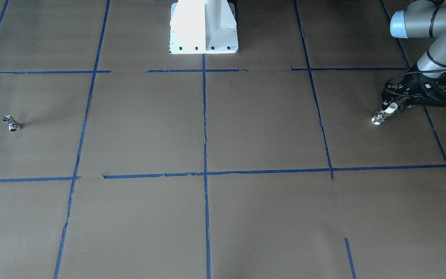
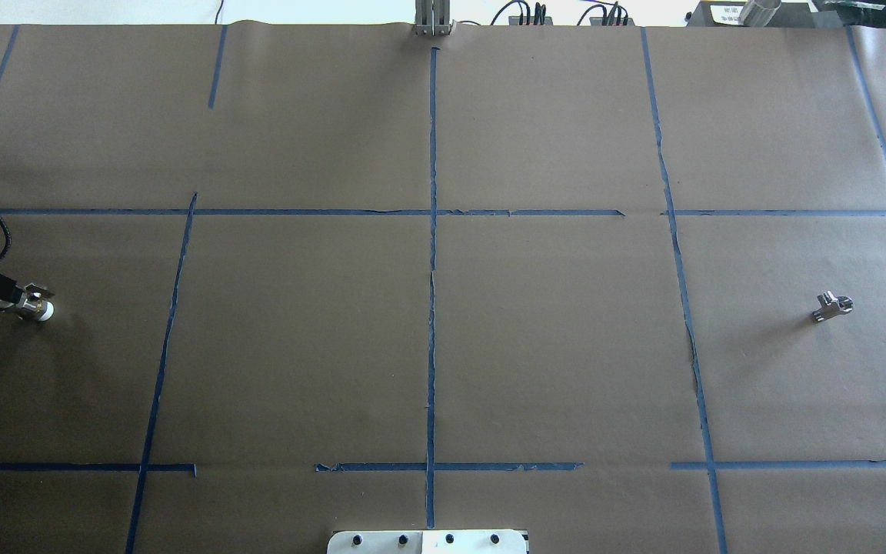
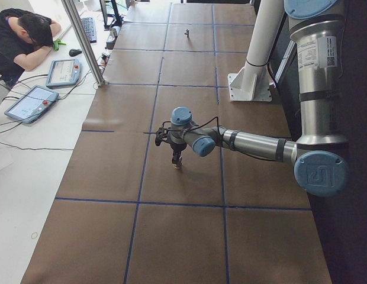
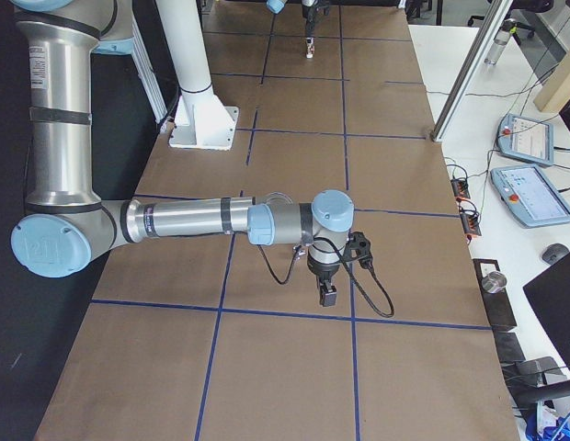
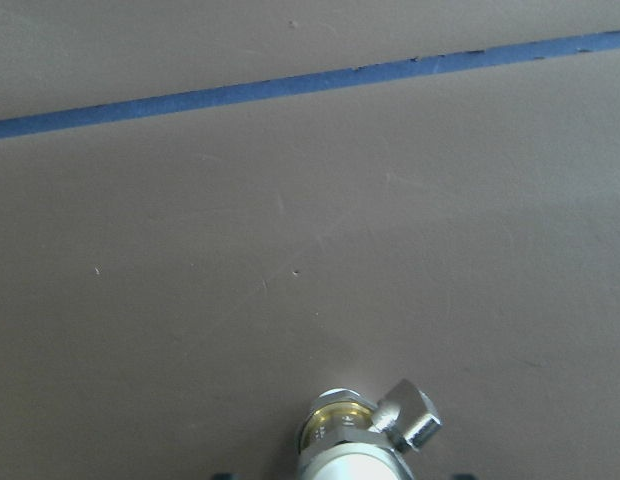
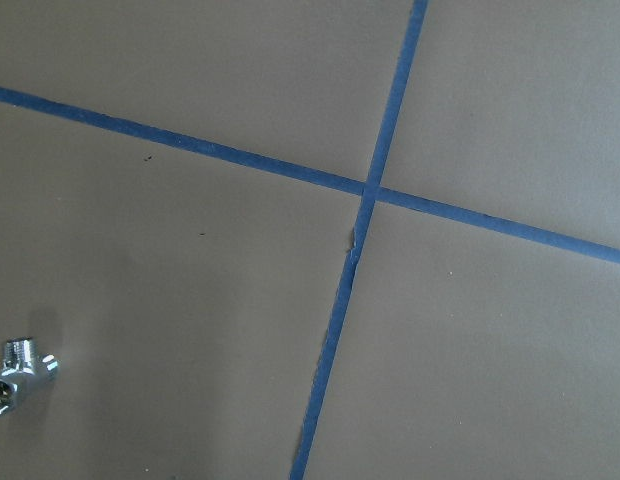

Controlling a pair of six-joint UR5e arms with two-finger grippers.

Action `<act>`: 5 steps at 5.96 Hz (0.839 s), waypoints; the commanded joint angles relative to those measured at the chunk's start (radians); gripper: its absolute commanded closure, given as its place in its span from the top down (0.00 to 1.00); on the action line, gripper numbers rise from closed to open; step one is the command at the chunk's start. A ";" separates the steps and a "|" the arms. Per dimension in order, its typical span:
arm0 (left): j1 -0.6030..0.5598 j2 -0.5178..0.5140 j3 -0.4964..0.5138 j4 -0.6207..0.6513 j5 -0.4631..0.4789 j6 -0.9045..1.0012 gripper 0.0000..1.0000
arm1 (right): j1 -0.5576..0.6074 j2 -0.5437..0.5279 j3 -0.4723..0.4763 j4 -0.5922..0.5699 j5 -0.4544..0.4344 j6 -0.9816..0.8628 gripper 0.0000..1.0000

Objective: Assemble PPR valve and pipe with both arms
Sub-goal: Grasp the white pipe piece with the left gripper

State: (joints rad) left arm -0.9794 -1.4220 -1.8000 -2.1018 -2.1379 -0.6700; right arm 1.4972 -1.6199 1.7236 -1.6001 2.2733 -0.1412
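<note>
The PPR valve (image 1: 378, 117), with white ends, a brass middle and a small lever, stands upright between the open fingers of my left gripper (image 1: 390, 109), on the brown paper at the table's left end. It also shows in the overhead view (image 2: 41, 310) and at the bottom of the left wrist view (image 5: 362, 440). The chrome pipe (image 1: 12, 123) lies alone far off on the right side (image 2: 831, 305) and shows at the lower left of the right wrist view (image 6: 15, 368). My right gripper (image 4: 328, 296) hangs above the table. It shows only in the exterior right view, so I cannot tell whether it is open or shut.
The white pedestal (image 1: 203, 27) stands at the robot's edge of the table. Blue tape lines (image 2: 432, 308) divide the brown paper into squares. A person (image 3: 23, 35) leans on the side bench beside tablets (image 3: 31, 102). A metal post (image 3: 83, 41) stands at the table's edge.
</note>
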 commanded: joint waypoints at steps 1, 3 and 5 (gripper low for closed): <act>0.001 -0.002 -0.007 0.002 -0.001 0.000 0.00 | 0.000 0.000 0.001 -0.001 0.000 0.002 1.00; 0.004 -0.018 -0.130 0.169 -0.005 -0.002 0.00 | 0.000 0.000 0.001 0.000 0.000 0.002 1.00; 0.011 -0.238 -0.321 0.643 -0.002 -0.061 0.00 | 0.000 0.000 -0.001 0.000 0.000 0.000 1.00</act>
State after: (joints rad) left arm -0.9725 -1.5463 -2.0456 -1.6698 -2.1412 -0.6929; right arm 1.4972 -1.6199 1.7240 -1.5999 2.2734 -0.1407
